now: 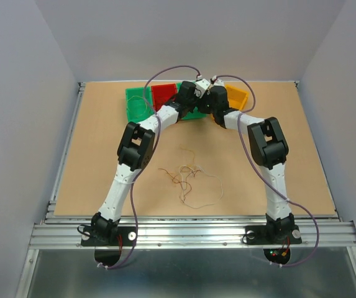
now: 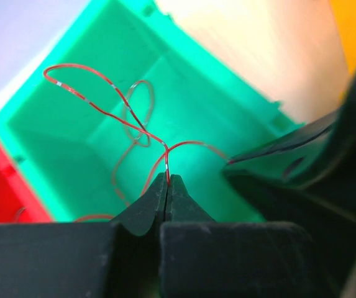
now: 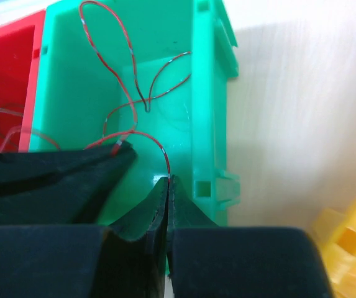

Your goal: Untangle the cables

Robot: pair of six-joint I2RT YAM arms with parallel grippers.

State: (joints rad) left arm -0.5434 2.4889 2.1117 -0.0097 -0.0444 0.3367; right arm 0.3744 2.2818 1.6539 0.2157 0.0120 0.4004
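Green bin (image 3: 210,93) at the far edge of the table (image 1: 97,130), red bin (image 3: 10,68) just beside it, yellow bin (image 3: 351,242) near on the other side. Over the green one, left gripper (image 2: 167,180) clamped tight on a red wire (image 2: 166,158). Right gripper (image 3: 168,182) pinched shut on the same wire, close alongside. Slack loops over the bin's inside. Other cables (image 1: 187,177) in a loose tangle mid-table, well apart from the bins.

Two arms, the left arm (image 1: 133,149) and the right arm (image 1: 268,146), over one table (image 1: 289,124) carrying four bins across the frame's upper centre: left green bin (image 1: 131,107), red bin (image 1: 163,93), middle green bin (image 1: 195,115), orange bin (image 1: 238,99). One red cable (image 2: 166,162); one loose cable tangle (image 1: 187,177), strands too fine to count.
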